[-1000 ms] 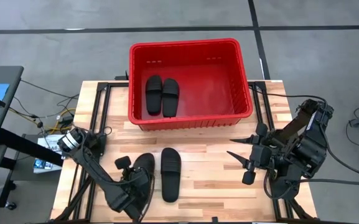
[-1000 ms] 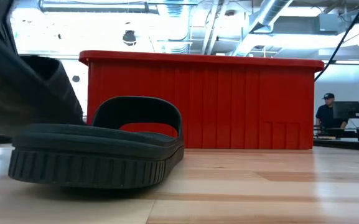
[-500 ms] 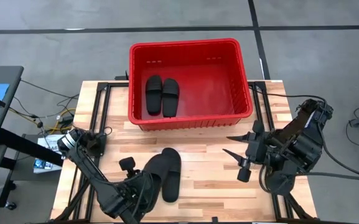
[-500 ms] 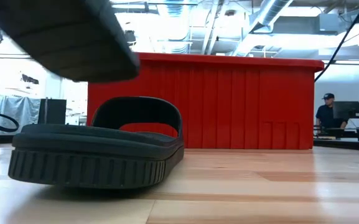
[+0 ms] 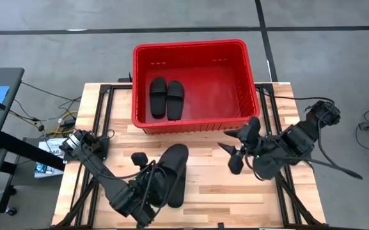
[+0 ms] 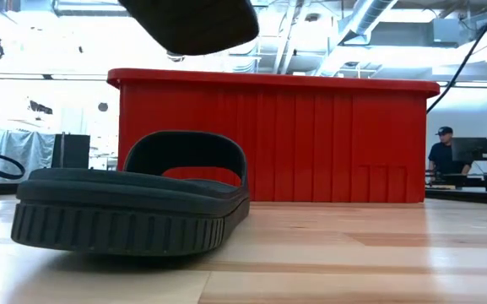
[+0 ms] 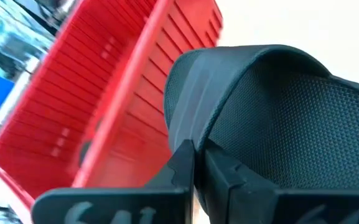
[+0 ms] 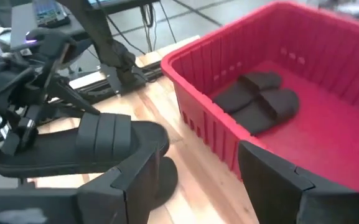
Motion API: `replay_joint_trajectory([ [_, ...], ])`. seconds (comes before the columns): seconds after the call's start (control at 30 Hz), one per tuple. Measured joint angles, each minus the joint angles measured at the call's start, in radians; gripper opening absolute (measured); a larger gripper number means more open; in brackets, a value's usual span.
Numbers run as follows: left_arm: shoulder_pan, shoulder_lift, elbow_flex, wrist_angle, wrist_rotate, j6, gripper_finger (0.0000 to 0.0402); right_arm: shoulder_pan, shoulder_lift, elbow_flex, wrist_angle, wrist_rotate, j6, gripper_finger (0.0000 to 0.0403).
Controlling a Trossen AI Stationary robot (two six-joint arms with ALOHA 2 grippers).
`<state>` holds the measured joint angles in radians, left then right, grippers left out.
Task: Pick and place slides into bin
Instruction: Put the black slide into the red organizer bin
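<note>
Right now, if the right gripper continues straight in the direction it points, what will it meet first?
Probably the lifted slide held by the left gripper. The open right gripper points across the table toward it, beside the bin. Height is unclear, so it might pass.

A light wooden table (image 5: 210, 185) with plank-like grain carries everything. The red bin (image 5: 251, 86) sits on it at 12 o'clock, its far part reaching past the table's far edge. One black slide (image 5: 177, 190) lies flat on the wood toward 6 o'clock, lengthwise toward the bin and well apart from it; in the low view this slide (image 6: 133, 198) rests on its ridged sole in front of the bin's (image 6: 311, 143) ribbed wall. Black frame rails (image 5: 105, 121) lie along the table's 9 and 3 o'clock sides.
</note>
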<state>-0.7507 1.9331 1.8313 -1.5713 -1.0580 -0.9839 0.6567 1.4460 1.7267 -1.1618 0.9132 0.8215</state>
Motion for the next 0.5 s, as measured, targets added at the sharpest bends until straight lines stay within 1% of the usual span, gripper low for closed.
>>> replay_joint_trajectory([
  [0.13, 0.030, 0.000, 0.000, 0.000, -0.058, 0.051, 0.0000, -0.063, 0.000, 0.000, 0.022, -0.069, 0.026, 0.0213],
  [0.3, 0.063, 0.000, 0.000, 0.000, -0.117, 0.099, 0.0000, -0.157, 0.000, 0.000, 0.097, -0.172, -0.010, 0.0208],
  [0.5, 0.085, 0.000, 0.000, 0.000, -0.168, 0.122, 0.0000, -0.282, 0.003, 0.000, 0.146, -0.364, -0.045, 0.0202],
])
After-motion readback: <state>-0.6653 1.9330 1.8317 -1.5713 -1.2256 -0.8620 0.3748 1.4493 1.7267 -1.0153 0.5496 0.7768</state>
